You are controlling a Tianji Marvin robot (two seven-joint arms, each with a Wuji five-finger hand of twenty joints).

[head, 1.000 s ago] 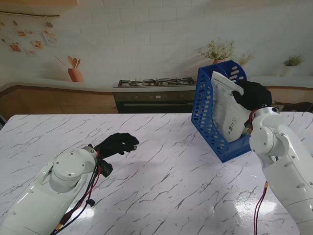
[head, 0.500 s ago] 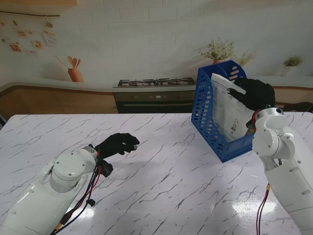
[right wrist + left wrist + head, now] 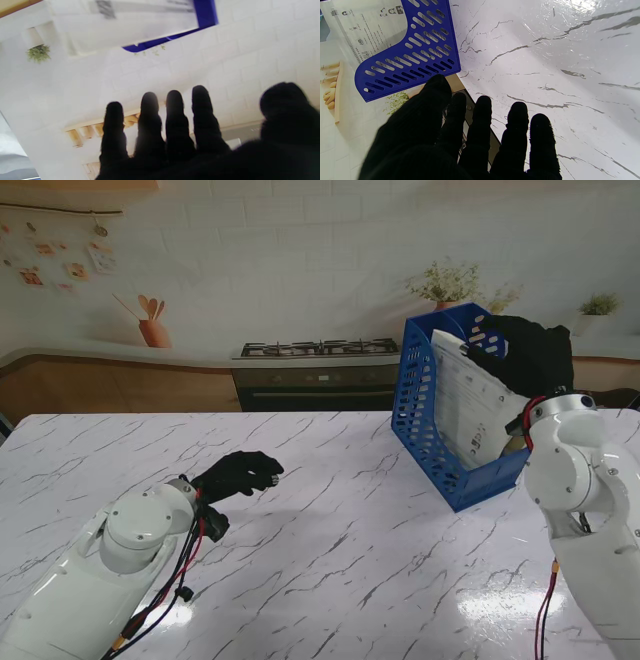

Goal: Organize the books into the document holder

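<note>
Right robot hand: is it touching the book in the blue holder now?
Apart. The right wrist view shows the right robot hand open, with bare wall between its fingertips and the book in the blue holder.

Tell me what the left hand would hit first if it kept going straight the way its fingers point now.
Probably nothing close: the left hand points across bare marble table. The blue document holder sits farther off toward the right, likely beside that line; depth is unclear.
</note>
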